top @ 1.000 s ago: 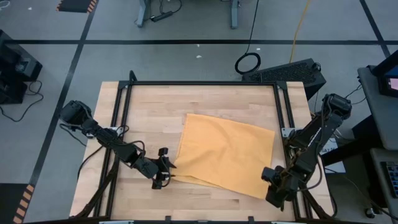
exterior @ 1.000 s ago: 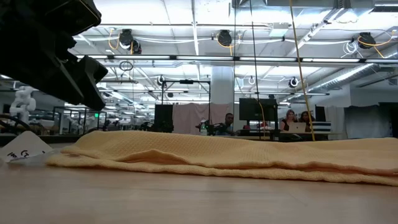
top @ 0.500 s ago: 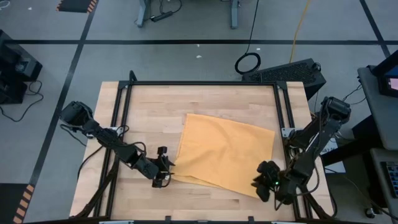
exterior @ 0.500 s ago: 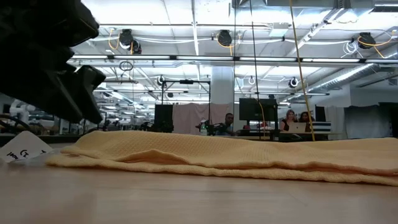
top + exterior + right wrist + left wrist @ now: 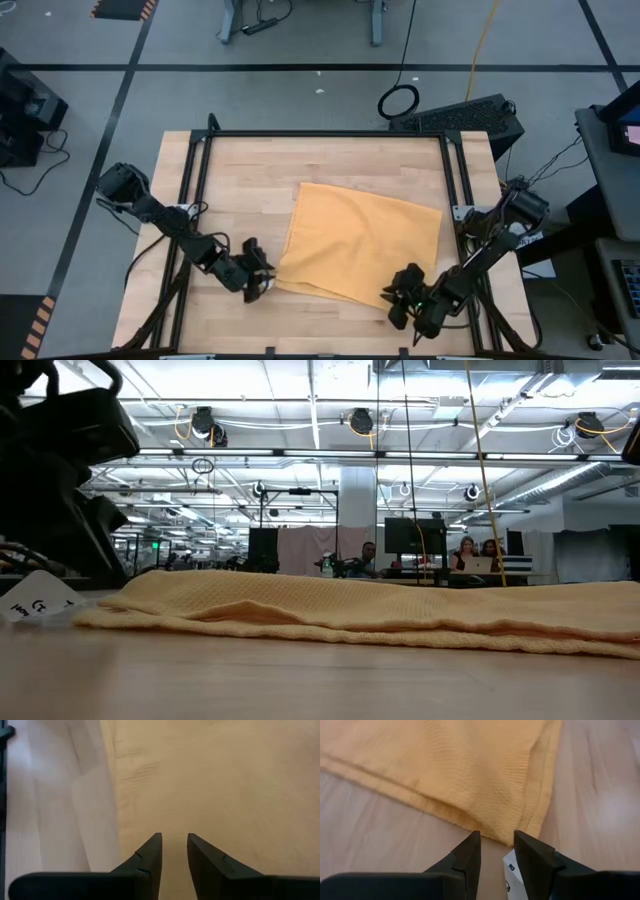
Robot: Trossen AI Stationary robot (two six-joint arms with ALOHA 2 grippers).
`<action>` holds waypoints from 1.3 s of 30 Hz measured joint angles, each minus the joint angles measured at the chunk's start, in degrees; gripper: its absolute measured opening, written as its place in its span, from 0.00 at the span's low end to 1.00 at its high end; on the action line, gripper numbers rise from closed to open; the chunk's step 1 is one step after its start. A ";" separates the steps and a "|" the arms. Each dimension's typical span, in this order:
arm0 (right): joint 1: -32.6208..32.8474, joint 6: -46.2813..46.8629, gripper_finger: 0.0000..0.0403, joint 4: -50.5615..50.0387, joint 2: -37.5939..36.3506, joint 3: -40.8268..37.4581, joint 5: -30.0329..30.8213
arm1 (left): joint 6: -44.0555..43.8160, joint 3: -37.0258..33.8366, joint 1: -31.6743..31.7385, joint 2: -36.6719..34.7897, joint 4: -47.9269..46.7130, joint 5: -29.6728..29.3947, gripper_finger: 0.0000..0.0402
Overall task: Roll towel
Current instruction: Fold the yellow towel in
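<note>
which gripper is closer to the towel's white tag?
Left. The left gripper sits right at the small white tag on the mustard-yellow cloth towel corner; the right gripper is at the opposite near corner.

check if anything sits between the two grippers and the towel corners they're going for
Nothing visible does. The left gripper sits open at the towel's near-left corner, only the white tag beneath it. The right gripper hangs open over the near-right corner, only the towel beneath it.
</note>
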 joint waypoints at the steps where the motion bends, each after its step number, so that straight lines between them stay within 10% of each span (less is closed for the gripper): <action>1: -0.23 -0.99 0.20 1.42 0.68 0.00 0.35 | -1.11 0.02 0.02 0.00 -0.07 0.04 0.30; 20: -0.90 -10.07 0.20 9.40 2.39 0.00 9.85 | -5.75 0.02 -0.13 6.17 8.73 -2.17 0.51; 31: -0.98 -13.01 0.20 11.56 2.39 0.00 14.39 | -2.54 0.07 -0.48 7.37 15.82 -1.83 0.04; 39: -0.95 -15.24 0.20 13.10 2.39 0.00 14.19 | -11.26 0.11 -0.72 4.82 15.86 1.38 0.03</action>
